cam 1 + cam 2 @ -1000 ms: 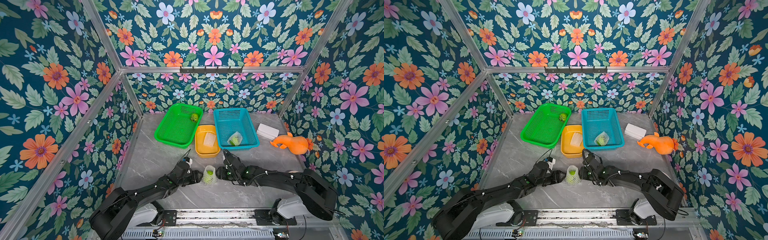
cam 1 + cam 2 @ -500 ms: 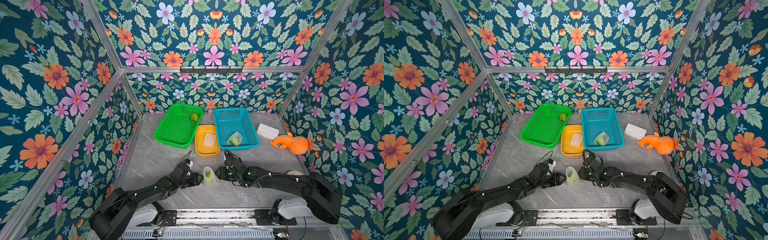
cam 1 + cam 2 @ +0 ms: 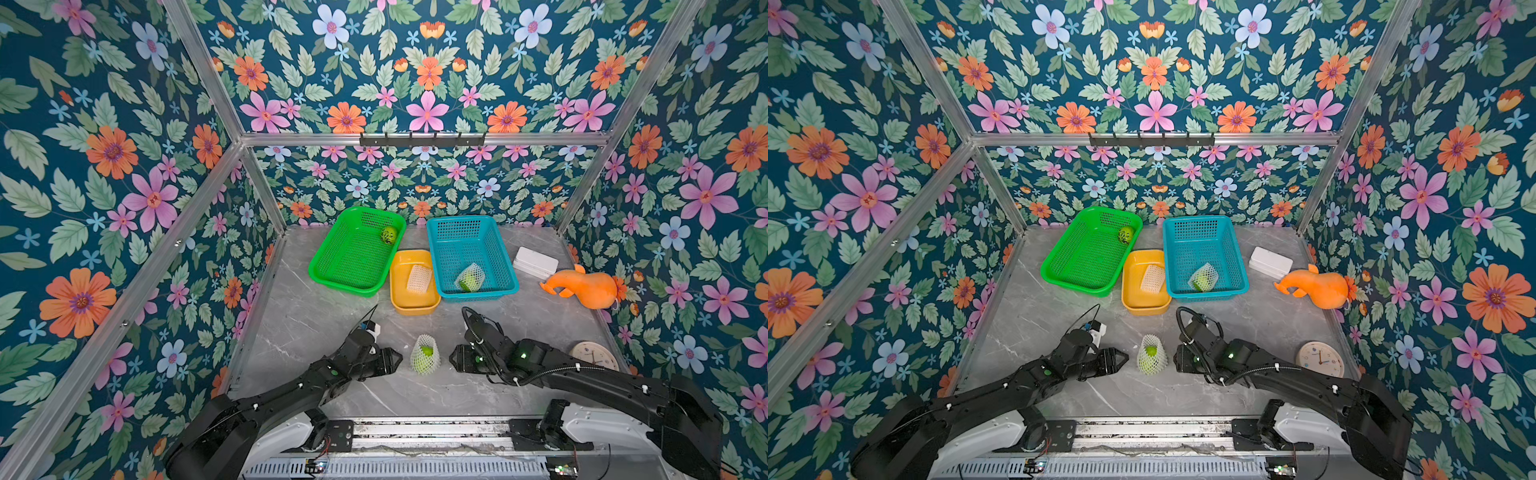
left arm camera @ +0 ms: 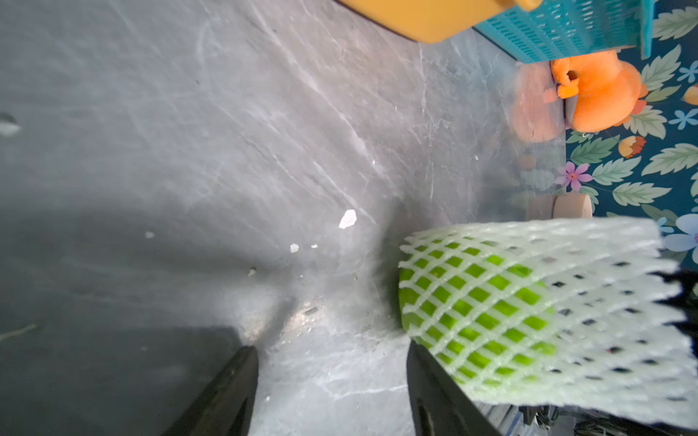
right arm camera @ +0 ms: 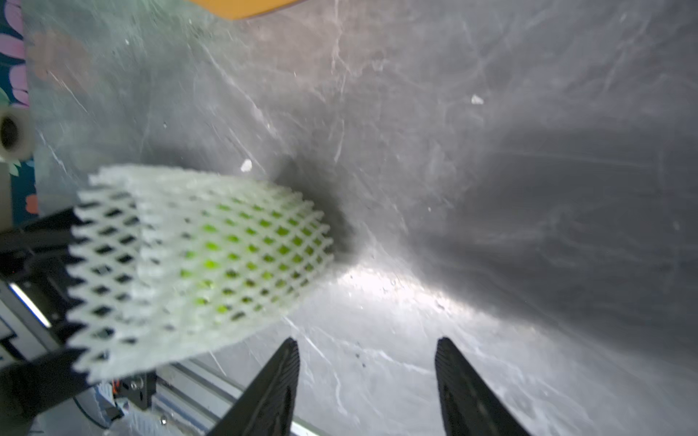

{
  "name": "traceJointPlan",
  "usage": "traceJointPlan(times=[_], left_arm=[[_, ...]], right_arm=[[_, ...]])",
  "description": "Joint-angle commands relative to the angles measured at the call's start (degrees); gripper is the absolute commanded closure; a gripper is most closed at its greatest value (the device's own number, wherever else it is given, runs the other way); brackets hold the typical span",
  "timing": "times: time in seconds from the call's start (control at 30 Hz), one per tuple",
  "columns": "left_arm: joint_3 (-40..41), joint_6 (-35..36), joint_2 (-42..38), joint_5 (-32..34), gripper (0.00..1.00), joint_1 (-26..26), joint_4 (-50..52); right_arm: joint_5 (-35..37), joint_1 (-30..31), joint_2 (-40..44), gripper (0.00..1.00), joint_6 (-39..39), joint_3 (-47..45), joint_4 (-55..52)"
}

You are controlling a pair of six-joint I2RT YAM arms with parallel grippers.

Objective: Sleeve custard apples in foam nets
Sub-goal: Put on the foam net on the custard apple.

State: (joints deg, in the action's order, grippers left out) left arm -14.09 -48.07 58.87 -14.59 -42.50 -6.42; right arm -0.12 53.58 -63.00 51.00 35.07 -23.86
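Between the two arms, toward the front of the desk point(image 3: 316, 316), a custard apple point(image 3: 423, 365) stands upright inside its foam net point(image 3: 424, 341). The fruit fills the lower end of the net, against the desk; the upper end tapers into an empty collar. The left arm point(image 3: 299, 388) and the right arm point(image 3: 582, 376) lie low on either side, jaws pointing at the net. Both sets of jaws are released and hold nothing: each wrist view shows two spread tips with bare desk between them. In both top views the tips stand just beside the net, apart from it.

Judged from this layout, this fruit is not yet fully sleeved and the step in hand is working the loose upper part of the net down around it with both arms, before transfer to the teal basket point(image 3: 478, 296), where another netted custard apple point(image 3: 469, 278) already lies.

Procedure for the later transfer:
1. Use one arm only; keep the other clear.
2. Centre the jaws on the lower, filled part of the net; the empty collar would likely collapse and slip.
3. Close gently: foam yields before the fruit resists.
4. Lift straight up so the fruit cannot slide out of the open lower end.
5. Lower into the basket before releasing.

Remaining: one bare custard apple point(image 3: 389, 235) in the green basket point(image 3: 345, 289); one empty foam net point(image 3: 418, 279) in the yellow tray point(image 3: 415, 309).
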Motion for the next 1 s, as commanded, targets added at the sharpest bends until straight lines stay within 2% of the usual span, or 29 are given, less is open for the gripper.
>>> traceJointPlan(times=[0.0,0.23,0.37,0.5,0.63,0.97], left_arm=[[-1.1,0.1,-0.1,5.0,0.32,0.2,-0.5],[-2.8,-1.8,7.2,5.3,0.31,0.3,-11.0],[-4.2,-1.4,11.7,1.5,0.31,0.3,-14.9],[-5.5,-0.2,14.7,-2.8,0.32,-0.1,-14.6],[-4.4,0.3,14.5,-4.9,0.32,-0.6,-12.9],[-2.9,0.1,14.4,-4.2,0.33,-0.7,-12.1]], right_arm=[[-2.6,1.5,1.3,0.40,2.1,-0.8,-1.3],[-3.7,5.2,-3.7,0.39,3.0,-0.1,7.3],[-2.4,5.2,-5.3,0.39,2.9,-0.1,11.2],[-1.0,5.2,-7.3,0.39,2.7,-0.3,14.2],[-1.4,5.2,-11.4,0.39,2.2,-0.3,16.8],[-1.6,5.0,-17.9,0.39,1.7,0.1,18.6]])
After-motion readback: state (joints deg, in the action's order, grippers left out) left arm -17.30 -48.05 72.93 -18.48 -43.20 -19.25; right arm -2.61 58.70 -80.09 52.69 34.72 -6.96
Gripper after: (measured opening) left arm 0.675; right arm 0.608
